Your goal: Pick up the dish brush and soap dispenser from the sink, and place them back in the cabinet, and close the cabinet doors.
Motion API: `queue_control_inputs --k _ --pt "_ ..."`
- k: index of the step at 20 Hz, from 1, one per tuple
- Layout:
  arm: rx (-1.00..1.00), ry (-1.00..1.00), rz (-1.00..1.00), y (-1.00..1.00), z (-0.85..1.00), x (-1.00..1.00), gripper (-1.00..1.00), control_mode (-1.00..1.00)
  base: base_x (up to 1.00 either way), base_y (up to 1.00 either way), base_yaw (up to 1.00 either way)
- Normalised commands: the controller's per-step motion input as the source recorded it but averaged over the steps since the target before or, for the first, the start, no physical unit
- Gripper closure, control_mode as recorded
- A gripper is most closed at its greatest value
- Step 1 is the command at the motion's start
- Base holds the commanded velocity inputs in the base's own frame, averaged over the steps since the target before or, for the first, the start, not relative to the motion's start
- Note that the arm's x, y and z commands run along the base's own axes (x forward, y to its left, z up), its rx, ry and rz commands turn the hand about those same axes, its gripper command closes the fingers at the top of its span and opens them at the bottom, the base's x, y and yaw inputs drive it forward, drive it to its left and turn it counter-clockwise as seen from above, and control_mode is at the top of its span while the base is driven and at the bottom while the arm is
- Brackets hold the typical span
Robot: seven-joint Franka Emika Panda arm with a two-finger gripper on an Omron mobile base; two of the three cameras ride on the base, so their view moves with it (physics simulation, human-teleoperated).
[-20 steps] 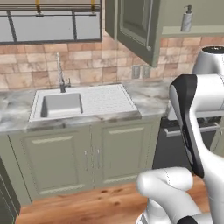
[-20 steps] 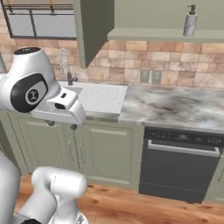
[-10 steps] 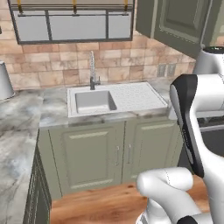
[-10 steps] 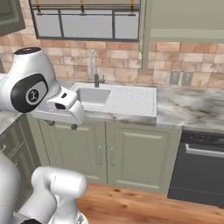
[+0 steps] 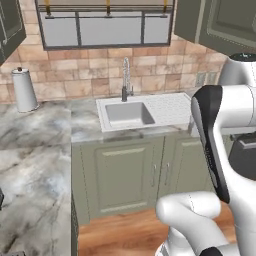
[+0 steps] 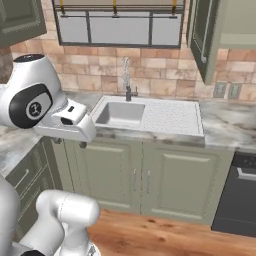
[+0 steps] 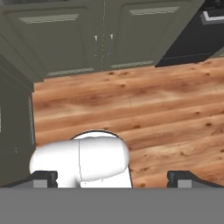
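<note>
The gripper (image 7: 112,179) is held over the wood floor (image 7: 166,109), its fingers (image 7: 43,178) spread wide with nothing between them. Beyond, at twelve o'clock, the green base cabinets (image 5: 130,170) are seen. On the counter above, the white sink (image 5: 145,111) is set, faucet (image 5: 126,80) behind its basin. Whether anything lies in the basin cannot be told. The open wall cabinet door (image 6: 202,35) is seen at two o'clock.

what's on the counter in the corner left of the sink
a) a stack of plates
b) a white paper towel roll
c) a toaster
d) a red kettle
b: in the left base view a tall white paper towel roll stands upright on the marble counter against the brick wall, well left of the sink.
</note>
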Motion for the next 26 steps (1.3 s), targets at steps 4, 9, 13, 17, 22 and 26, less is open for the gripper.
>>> queue_control_inputs --k 4,9,13,17,22,26 --pt "0.00 0.00 0.00 0.00 0.00 0.00 -1.00 1.00 0.40 0.00 0.00" --pt "0.00 0.00 0.00 0.00 0.00 0.00 -1.00 1.00 0.53 0.00 0.00" --pt "0.00 0.00 0.00 0.00 0.00 0.00 -1.00 1.00 0.54 0.00 0.00" --pt "0.00 0.00 0.00 0.00 0.00 0.00 -1.00 1.00 0.56 0.00 0.00" --pt "0.00 0.00 0.00 0.00 0.00 0.00 -1.00 1.00 0.49 -0.02 0.00" --pt "0.00 0.00 0.00 0.00 0.00 0.00 -1.00 1.00 0.38 -0.06 0.00"
